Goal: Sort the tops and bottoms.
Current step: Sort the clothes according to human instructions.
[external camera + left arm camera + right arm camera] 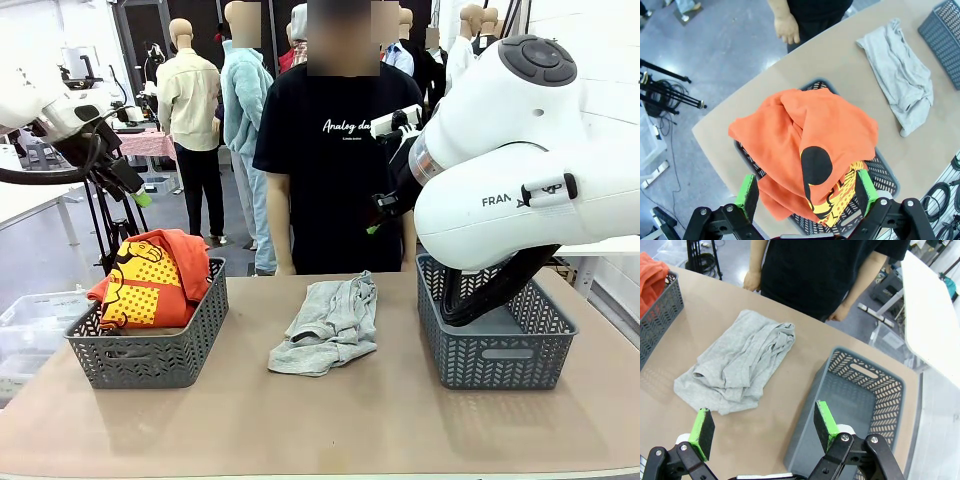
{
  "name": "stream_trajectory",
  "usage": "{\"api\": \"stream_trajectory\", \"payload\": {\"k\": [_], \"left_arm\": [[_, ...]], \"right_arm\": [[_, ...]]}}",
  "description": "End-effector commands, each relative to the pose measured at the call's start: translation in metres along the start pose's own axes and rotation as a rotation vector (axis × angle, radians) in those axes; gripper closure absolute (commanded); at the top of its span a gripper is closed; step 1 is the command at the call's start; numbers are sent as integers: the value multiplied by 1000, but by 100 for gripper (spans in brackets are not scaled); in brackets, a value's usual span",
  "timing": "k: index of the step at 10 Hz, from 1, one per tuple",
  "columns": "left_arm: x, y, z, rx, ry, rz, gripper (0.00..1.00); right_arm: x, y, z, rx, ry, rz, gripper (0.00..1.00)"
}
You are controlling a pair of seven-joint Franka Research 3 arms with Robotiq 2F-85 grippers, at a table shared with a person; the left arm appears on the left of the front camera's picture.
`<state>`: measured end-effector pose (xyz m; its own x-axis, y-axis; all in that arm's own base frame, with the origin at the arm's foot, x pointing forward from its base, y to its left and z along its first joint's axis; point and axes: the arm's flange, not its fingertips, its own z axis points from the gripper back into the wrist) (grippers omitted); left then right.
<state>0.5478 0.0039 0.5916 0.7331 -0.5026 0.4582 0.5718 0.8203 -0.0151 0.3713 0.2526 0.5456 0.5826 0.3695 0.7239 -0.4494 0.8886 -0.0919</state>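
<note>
Soft orange-red garment (pixel 150 280) heaped in lattice basket (pixel 150 355) at left, rumpled light grey garment (pixel 328 325) at centre, left gripper (pixel 806 195) and right gripper (pixel 763 429) spread wide, empty

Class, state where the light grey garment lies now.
Front view: the light grey garment lies crumpled centrally, between the left basket with the orange-red garment and the right basket.

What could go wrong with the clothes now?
The orange-red garment is heaped above the rim of the left basket and hangs over it, so it might slide out. The light grey garment lies crumpled; a pinch may lift only one fold and let the rest drag.
</note>
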Motion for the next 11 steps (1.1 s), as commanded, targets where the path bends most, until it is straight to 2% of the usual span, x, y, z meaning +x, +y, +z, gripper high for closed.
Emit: {"api": "stream_trajectory", "payload": {"k": [1,11], "left_arm": [[-4,-2,0,2,-20,2,0],[-4,-2,0,2,-20,2,0]], "right_arm": [[-2,0,-2,8,-9,3,0],[-2,0,-2,8,-9,3,0]]}}
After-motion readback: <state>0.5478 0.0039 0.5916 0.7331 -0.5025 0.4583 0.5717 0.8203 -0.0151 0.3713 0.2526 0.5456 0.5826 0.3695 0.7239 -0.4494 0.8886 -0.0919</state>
